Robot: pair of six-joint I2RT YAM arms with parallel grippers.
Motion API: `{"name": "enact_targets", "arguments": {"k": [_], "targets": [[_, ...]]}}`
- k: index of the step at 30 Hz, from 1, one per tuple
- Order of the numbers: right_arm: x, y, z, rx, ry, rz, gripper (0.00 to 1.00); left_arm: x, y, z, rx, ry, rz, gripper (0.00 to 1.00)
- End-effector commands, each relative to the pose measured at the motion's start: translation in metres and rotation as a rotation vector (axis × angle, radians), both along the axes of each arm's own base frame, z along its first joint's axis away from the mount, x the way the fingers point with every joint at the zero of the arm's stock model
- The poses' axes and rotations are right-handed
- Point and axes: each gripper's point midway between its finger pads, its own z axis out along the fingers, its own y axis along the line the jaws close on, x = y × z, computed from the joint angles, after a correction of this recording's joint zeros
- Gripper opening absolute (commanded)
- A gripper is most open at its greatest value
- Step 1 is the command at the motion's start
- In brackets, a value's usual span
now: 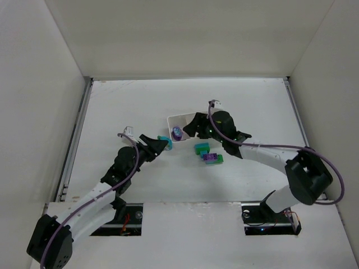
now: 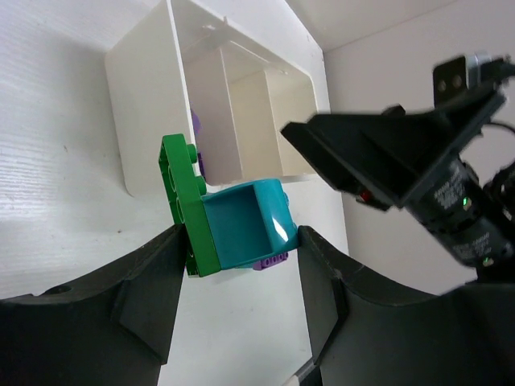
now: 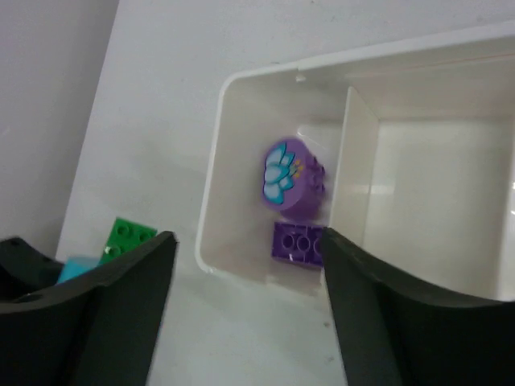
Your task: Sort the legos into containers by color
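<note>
Green and teal together make the cluster (image 2: pixel 233 225) that my left claw (image 1: pixel 161 144) is gripping: its two fingers press on it from both sides. In the left wrist view the green plate (image 2: pixel 182 201) stands on its edge, with its long axis from top to bottom of the view and its studs turned to the right finger. The teal brick (image 2: pixel 245 227) sits on its studded face and touches the right finger. A little purple shows under the teal, but I cannot tell what kind of part it is. The cluster hangs just beside the near end of the white tray (image 3: pixel 211 193), outside its wall.

The tray lies with its long axis across the right wrist view, its compartments side by side. In the end compartment I see a purple round piece (image 3: pixel 283 178) with a pale blue flower print facing up. A purple brick (image 3: pixel 298 242) lies flat just next to it, against the near wall, with its long side along that wall.

My right claw (image 3: pixel 245 235) hovers over this end of the tray with the fingers wide apart and nothing between them. In the top view it hides most of the tray.

On the bench (image 1: pixel 123 101), near the tray on my side, several loose legos lie close together: a purple one (image 1: pixel 210 158) and some teal and green ones (image 1: pixel 219 159). The purple one and a green one are touching.
</note>
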Motion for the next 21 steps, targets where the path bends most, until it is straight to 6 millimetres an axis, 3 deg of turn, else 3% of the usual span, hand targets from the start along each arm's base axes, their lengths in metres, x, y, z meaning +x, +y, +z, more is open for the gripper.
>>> {"name": "enact_targets", "arguments": {"k": [1, 4, 6, 9, 12, 14, 21], "targets": [[-0.028, -0.004, 0.039, 0.051, -0.145, 0.075, 0.71, 0.004, -0.008, 0.029, -0.093, 0.022, -0.025, 0.25], [-0.069, -0.003, 0.055, 0.096, -0.230, 0.185, 0.50, 0.005, -0.013, 0.038, -0.126, 0.076, -0.058, 0.25], [-0.097, 0.003, 0.064, 0.102, -0.297, 0.287, 0.47, 0.003, -0.019, 0.044, -0.139, 0.096, -0.106, 0.25], [-0.131, 0.013, 0.073, 0.090, -0.388, 0.395, 0.64, -0.004, -0.030, 0.041, -0.162, 0.152, -0.161, 0.25], [-0.147, 0.021, 0.069, 0.057, -0.423, 0.457, 0.86, -0.015, -0.043, 0.036, -0.175, 0.202, -0.231, 0.25], [-0.148, 0.025, 0.068, 0.039, -0.432, 0.469, 0.91, -0.020, -0.049, 0.035, -0.175, 0.220, -0.270, 0.25], [-0.139, 0.023, 0.073, -0.034, -0.466, 0.453, 0.94, -0.040, -0.065, 0.050, -0.201, 0.232, -0.418, 0.25]]}}
